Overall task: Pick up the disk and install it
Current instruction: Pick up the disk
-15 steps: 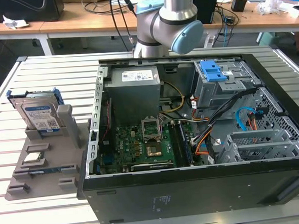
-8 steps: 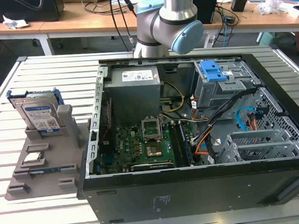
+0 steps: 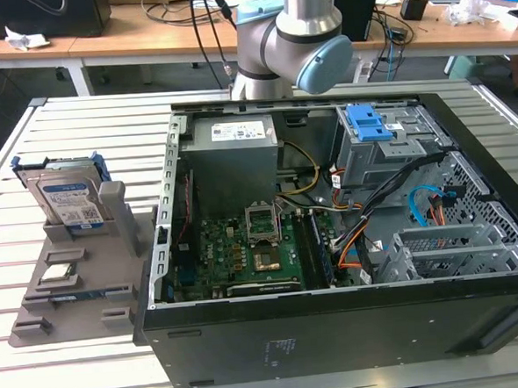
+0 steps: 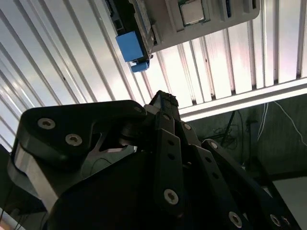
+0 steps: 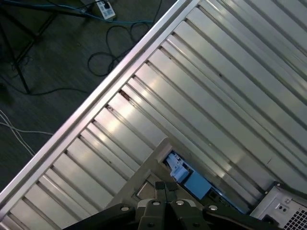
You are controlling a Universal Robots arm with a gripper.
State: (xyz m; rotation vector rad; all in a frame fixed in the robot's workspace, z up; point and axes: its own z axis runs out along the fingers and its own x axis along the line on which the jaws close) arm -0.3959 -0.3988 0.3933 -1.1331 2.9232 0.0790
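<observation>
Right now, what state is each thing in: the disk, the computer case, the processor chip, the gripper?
disk: standing upright in the grey holder, not gripped.
computer case: lying on its side, open on top.
processor chip: lying flat on the grey holder.
gripper: shut, holding nothing, over the slatted table.

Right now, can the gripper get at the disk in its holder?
Probably yes. The disk stands upright in the grey holder, top edge exposed, nothing above it. The gripper, shut and empty, hovers above the slatted table close by the holder.
</observation>
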